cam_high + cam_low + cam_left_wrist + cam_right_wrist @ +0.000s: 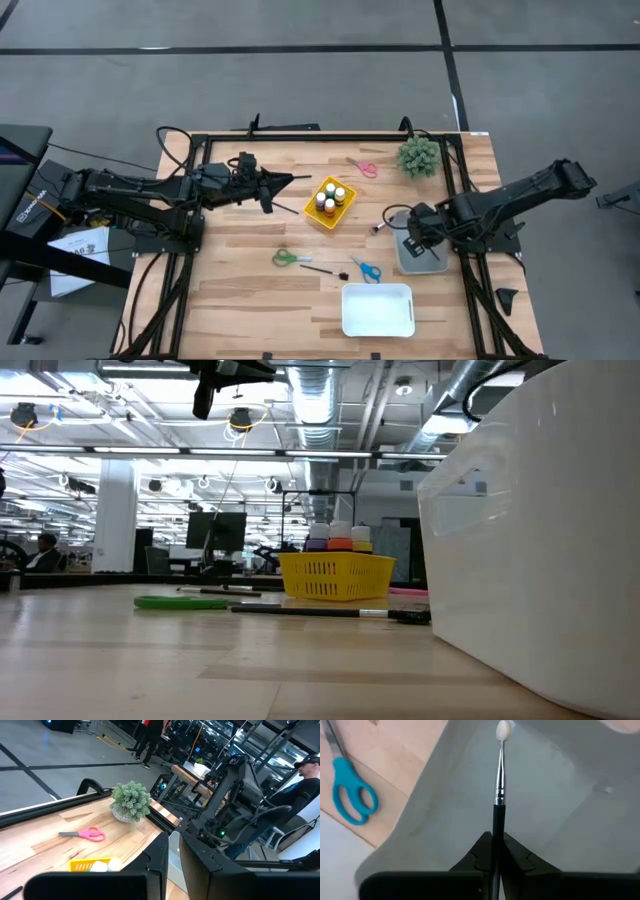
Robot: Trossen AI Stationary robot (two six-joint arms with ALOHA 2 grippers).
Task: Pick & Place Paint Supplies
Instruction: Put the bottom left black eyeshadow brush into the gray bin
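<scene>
Two arms at work over a wooden table (250,300). Right gripper (496,845) hangs over a grey tray (412,262) at the table's right edge, fingers clamped together on the dark handle of a brush (499,780); the pale bristle tip points down over the tray's floor. Left gripper (285,181) is held above the table's left-centre, fingers nearly together; a thin dark rod shows at its tip in the high view, but what it is cannot be told.

Yellow basket (331,203) sits mid-table with small paint bottles (329,201) standing inside, orange and purple bodies visible from the low view. Another brush (322,270) lies loose on the wood in front of the basket, between green scissors (289,258) and blue scissors (366,269). Blue scissors lie just beside the grey tray. Pink scissors (363,167) lie behind the basket, near a spiky green plant (418,156) at the far right corner. White bin (377,309) stands at the near edge, blocking much of the low view's right side.
</scene>
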